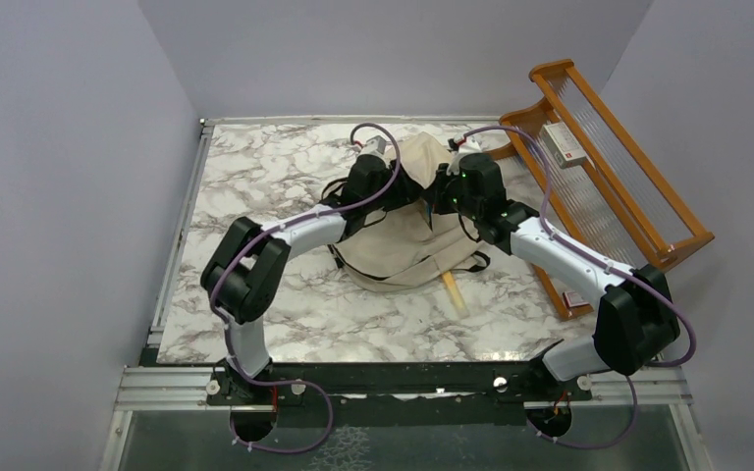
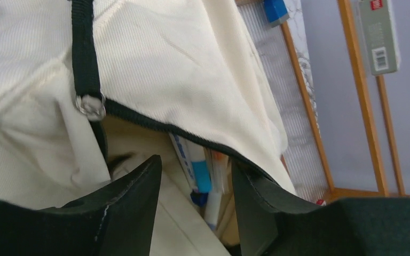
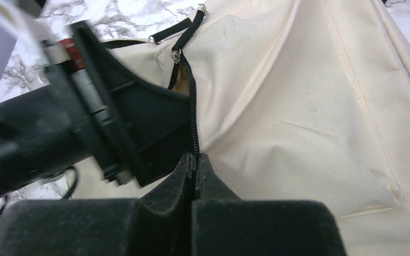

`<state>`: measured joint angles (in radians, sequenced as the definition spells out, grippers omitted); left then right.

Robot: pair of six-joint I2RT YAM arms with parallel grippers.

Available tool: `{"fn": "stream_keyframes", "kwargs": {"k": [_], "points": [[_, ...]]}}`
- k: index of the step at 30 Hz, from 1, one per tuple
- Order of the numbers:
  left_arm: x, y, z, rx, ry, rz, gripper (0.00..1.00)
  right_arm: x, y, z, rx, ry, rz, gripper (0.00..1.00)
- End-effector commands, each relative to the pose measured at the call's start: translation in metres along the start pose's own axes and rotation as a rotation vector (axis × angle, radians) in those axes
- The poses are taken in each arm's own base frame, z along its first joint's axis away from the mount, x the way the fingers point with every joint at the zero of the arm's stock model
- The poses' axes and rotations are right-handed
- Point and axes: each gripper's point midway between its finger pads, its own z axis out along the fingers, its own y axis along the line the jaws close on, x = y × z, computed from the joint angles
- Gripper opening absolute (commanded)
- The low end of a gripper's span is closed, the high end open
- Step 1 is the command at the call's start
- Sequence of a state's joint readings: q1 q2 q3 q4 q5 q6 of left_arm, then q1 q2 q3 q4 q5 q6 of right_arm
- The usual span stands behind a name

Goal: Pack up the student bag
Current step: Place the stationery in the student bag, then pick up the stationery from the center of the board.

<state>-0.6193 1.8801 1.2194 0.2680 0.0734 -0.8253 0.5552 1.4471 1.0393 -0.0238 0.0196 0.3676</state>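
The beige student bag point(image 1: 407, 245) lies in the middle of the marble table, its black zip partly open. My left gripper point(image 1: 390, 188) is open at the bag's mouth. In the left wrist view the left gripper point(image 2: 195, 184) frames the opening, with several pens and a blue-capped marker point(image 2: 203, 178) inside; the bag's fabric point(image 2: 192, 64) fills most of that view. My right gripper point(image 1: 442, 191) is shut on the bag's zip edge; in the right wrist view the right gripper point(image 3: 195, 159) pinches the black zip line of the bag point(image 3: 299, 117), beside a left finger point(image 3: 139, 122) in the opening.
A wooden rack point(image 1: 609, 167) leans at the table's right edge, holding a grey box with a red label point(image 1: 562, 144). A wooden stick point(image 1: 451, 288) lies on the table just in front of the bag. Grey walls close in at the left, back and right.
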Motion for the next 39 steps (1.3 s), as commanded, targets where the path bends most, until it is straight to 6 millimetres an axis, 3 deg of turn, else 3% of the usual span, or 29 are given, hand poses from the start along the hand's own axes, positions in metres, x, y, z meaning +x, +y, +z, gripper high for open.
{"fn": "stream_keyframes", "kwargs": {"k": [1, 8, 10, 13, 17, 21, 25, 33, 39], "points": [[-0.020, -0.034, -0.046, 0.098, -0.049, 0.049, 0.52, -0.001, 0.011, 0.001, -0.044, 0.000, -0.005, 0.01], [-0.011, 0.011, -0.113, -0.090, -0.077, 0.129, 0.52, -0.006, 0.009, 0.009, -0.035, 0.000, -0.071, 0.01], [0.000, 0.019, -0.129, -0.136, -0.067, 0.130, 0.52, -0.010, 0.004, 0.012, -0.004, -0.009, -0.088, 0.00], [0.032, 0.017, -0.146, -0.191, -0.043, 0.145, 0.52, -0.015, 0.003, 0.013, 0.008, -0.023, -0.106, 0.01], [0.092, 0.006, -0.154, -0.212, 0.025, 0.139, 0.52, -0.018, 0.003, 0.017, 0.010, -0.017, -0.118, 0.01], [0.139, -0.009, -0.152, -0.222, 0.065, 0.168, 0.52, -0.022, 0.006, 0.019, 0.003, -0.006, -0.125, 0.01], [0.180, -0.025, -0.135, -0.251, 0.121, 0.221, 0.52, -0.026, 0.004, 0.018, 0.019, -0.013, -0.137, 0.01], [0.234, -0.052, -0.102, -0.258, 0.198, 0.373, 0.55, -0.039, 0.003, 0.012, 0.042, -0.032, -0.160, 0.01], [0.254, -0.048, -0.076, -0.328, 0.219, 0.404, 0.57, -0.043, 0.002, 0.009, 0.047, -0.038, -0.177, 0.01]]}}
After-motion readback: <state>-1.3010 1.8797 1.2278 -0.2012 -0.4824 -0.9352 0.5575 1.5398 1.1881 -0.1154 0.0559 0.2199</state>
